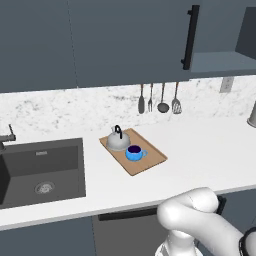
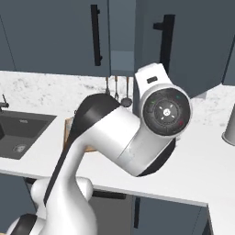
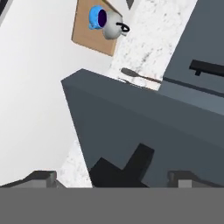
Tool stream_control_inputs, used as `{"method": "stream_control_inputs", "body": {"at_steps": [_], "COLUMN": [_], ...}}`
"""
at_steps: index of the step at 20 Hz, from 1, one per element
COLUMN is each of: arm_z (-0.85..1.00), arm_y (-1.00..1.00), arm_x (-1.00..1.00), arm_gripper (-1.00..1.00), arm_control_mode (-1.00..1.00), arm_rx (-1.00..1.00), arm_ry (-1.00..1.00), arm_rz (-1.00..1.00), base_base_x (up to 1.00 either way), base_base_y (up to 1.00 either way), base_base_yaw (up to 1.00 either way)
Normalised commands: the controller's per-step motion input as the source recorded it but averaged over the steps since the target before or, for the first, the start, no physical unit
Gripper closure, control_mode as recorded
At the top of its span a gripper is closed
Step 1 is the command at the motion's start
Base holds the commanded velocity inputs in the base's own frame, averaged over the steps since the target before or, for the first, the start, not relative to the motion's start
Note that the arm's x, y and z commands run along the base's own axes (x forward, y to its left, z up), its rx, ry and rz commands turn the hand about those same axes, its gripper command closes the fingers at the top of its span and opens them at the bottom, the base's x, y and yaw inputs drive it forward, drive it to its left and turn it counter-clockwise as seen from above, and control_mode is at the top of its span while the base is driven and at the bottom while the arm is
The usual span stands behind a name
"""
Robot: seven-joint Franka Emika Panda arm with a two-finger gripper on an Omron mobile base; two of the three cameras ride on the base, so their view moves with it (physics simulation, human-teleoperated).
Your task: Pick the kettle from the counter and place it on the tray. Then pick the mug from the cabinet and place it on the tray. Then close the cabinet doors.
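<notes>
The silver-grey kettle (image 1: 118,140) and the blue mug (image 1: 134,152) both sit on the wooden tray (image 1: 152,160) on the white counter (image 1: 200,150). In the hand view the kettle (image 3: 113,29) and mug (image 3: 97,17) appear far off on the tray (image 3: 87,37). My gripper (image 3: 111,178) is open, close against the right cabinet door (image 3: 131,127), whose black bar handle (image 3: 127,168) lies between my fingertips (image 3: 41,177). That door (image 2: 193,46) stands ajar, hiding my fingers behind the hand. The left door (image 1: 130,40) lies flat. The cabinet shelf (image 1: 220,62) shows bare.
A dark sink (image 1: 42,170) is sunk into the counter at the left. Utensils (image 1: 160,97) hang on the speckled backsplash behind the tray. A taller grey vessel (image 2: 229,126) stands at the counter's right end.
</notes>
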Motion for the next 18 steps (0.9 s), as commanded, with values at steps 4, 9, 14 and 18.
{"method": "stream_control_inputs", "body": {"at_steps": [4,9,14,18], "arm_z": [-0.30,-0.10,-0.16,-0.28], "arm_y": [0.18,0.28,0.29,0.25], "arm_x": [0.88,0.84,0.89,0.94], "arm_gripper": [-1.00,-1.00,-1.00,-1.00], "arm_control_mode": [-1.00,-1.00,-1.00,-1.00], "arm_rx": [0.00,0.00,0.00,0.00], "arm_ry": [0.00,0.01,0.22,0.12], "arm_rz": [0.09,0.09,0.11,0.09], "base_base_x": [0.00,0.00,0.00,0.00], "base_base_y": [0.00,0.00,0.00,0.00], "base_base_yaw": [0.00,0.00,0.00,0.00]}}
